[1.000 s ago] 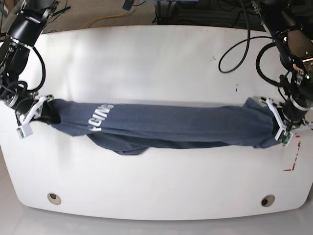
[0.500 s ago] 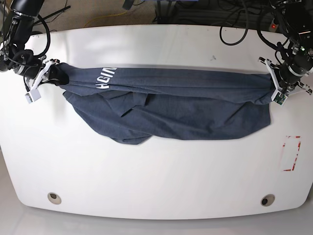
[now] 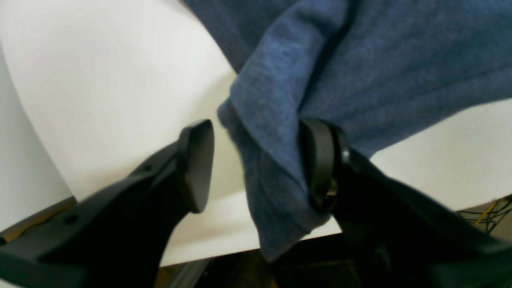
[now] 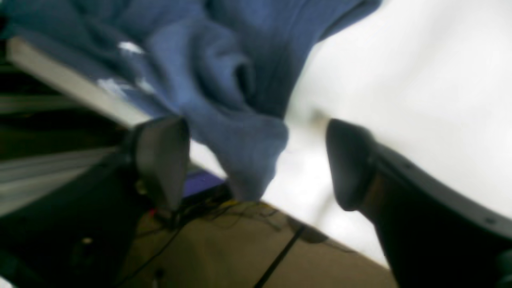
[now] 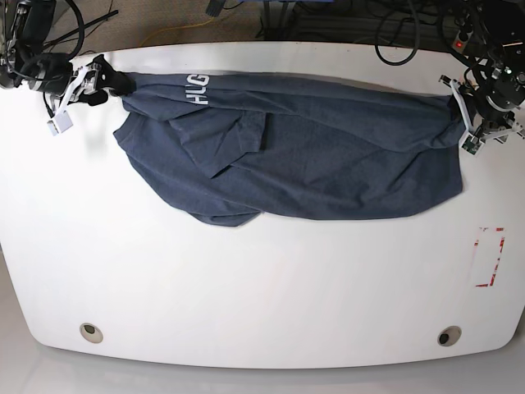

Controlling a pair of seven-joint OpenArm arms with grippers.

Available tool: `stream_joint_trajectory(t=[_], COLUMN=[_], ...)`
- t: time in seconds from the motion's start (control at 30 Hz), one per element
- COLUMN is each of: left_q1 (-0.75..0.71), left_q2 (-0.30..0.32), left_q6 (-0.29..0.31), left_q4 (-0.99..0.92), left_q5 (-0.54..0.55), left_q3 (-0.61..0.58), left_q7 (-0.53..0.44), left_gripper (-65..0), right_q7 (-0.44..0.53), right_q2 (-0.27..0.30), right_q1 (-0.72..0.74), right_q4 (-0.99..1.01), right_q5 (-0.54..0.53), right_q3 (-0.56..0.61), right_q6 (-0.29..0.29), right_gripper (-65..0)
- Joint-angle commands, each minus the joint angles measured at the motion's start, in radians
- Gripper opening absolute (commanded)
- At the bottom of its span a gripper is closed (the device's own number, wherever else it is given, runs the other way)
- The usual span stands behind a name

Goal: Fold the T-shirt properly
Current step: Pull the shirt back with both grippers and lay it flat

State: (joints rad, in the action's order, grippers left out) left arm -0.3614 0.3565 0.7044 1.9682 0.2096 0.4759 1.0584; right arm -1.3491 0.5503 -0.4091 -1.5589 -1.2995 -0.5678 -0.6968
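The navy T-shirt lies spread across the far half of the white table, with its white lettering near the far left. My right gripper is at the shirt's far-left corner. In the right wrist view its jaws stand wide apart, with a bunched fold of shirt between them. My left gripper is at the shirt's right end. In the left wrist view its jaws are apart, and the shirt's edge rests against the right finger.
A red tape outline marks the table near its right edge. Two round holes sit near the front edge. Cables lie beyond the far edge, and both grippers are close to that edge.
Both grippers carried the stretched shirt from mid-table toward the far edge. The shirt went from a tight band to a spread sheet, and the jaws now stand open.
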Motion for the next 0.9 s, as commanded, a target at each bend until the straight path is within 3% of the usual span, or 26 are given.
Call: stream_joint_trajectory(t=[0.0, 0.17, 0.37, 0.47, 0.7, 0.87], left_q1=[0.003, 0.003, 0.003, 0.008, 0.043, 0.037], left_q2=[0.016, 0.025, 0.092, 0.115, 0.082, 0.072], left_q6=[-0.006, -0.006, -0.006, -0.006, -0.006, -0.006], left_q4=[0.023, 0.024, 0.024, 0.023, 0.015, 0.013], left_q5=[0.023, 0.166, 0.416, 0.479, 0.437, 0.310], left_q3=[0.010, 0.117, 0.203, 0.208, 0.146, 0.037], left_q7=[-0.007, -0.005, -0.002, 0.019, 0.041, 0.041], left_gripper=[-34.4, -34.4, -34.4, -34.4, -34.3, -34.3], right_q7=[-0.003, -0.042, -0.036, -0.037, -0.043, -0.043], right_q2=[0.035, 0.037, 0.024, -0.032, -0.141, -0.189], right_q1=[0.002, 0.003, 0.013, 0.025, 0.008, -0.007], right_q4=[-0.018, -0.019, -0.056, -0.085, -0.124, -0.124], right_q5=[-0.081, -0.142, -0.104, -0.067, 0.088, 0.122], right_q3=[-0.013, -0.013, -0.010, -0.007, -0.005, -0.004], right_q6=[-0.001, -0.001, -0.001, -0.001, -0.001, -0.001], right_gripper=[-13.8, -16.3, -16.3, -16.3, -17.6, -26.8])
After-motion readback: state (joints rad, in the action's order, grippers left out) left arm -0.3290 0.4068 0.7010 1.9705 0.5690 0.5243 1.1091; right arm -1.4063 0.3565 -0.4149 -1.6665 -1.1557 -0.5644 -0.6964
